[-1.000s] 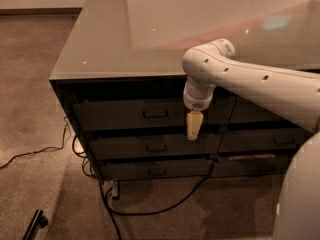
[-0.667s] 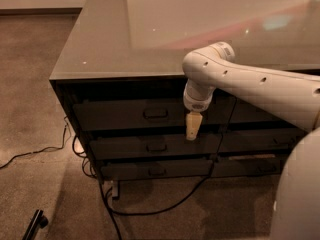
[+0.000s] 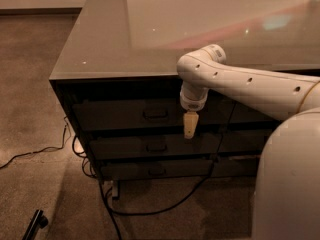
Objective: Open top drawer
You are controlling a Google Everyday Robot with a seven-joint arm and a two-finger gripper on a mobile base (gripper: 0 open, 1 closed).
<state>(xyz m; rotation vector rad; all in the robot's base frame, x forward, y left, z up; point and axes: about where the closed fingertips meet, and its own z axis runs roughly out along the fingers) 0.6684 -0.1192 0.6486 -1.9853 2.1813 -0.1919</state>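
Cream gripper (image 3: pixel 189 126) still hangs before shut top drawer (image 3: pixel 120 115).

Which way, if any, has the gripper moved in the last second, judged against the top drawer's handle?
Yes, slightly: the gripper has edged left, closer to the handle of the top drawer.

We see a shiny smooth desk top (image 3: pixel 150 34); the smooth plastic gripper (image 3: pixel 189 131) hangs near the dull top drawer (image 3: pixel 125 115).
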